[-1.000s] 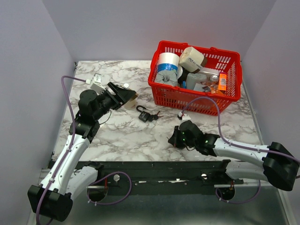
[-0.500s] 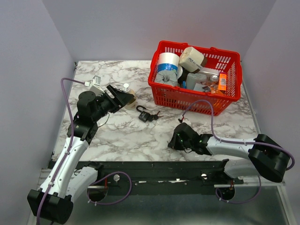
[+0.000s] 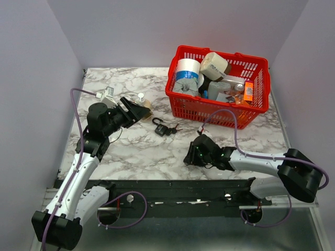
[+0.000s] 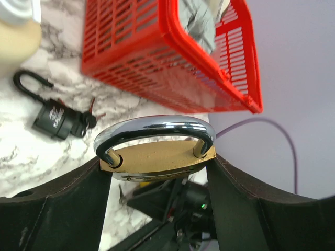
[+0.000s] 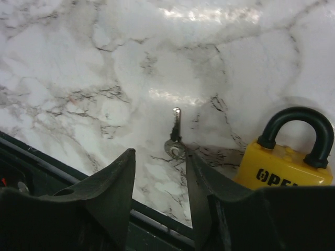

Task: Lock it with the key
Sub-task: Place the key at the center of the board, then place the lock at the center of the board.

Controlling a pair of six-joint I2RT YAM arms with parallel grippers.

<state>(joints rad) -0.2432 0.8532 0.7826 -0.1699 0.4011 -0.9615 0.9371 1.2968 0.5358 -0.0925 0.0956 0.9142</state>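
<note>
My left gripper [image 3: 137,110] is shut on a brass padlock [image 4: 157,156] with a chrome shackle, gripped by its two ends and held above the table. My right gripper [image 5: 159,152] hangs low over the marble near the front edge, jaws open. A small silver key [image 5: 175,141] lies flat on the table just past its fingertips, close against the right finger [image 5: 201,183]. A yellow padlock [image 5: 285,167] with a black shackle lies just to the right of that finger. The right gripper [image 3: 192,155] hides the key and the yellow padlock from above.
A black padlock [image 3: 162,128] with keys in it lies mid-table, also seen in the left wrist view [image 4: 53,116]. A red basket [image 3: 184,102] full of tape rolls and oddments stands at the back right. The black front rail [image 3: 172,185] runs just in front of the right gripper.
The right gripper's jaws have opened from shut, and it has shifted slightly left. The left gripper has drawn back a little with the brass padlock.
</note>
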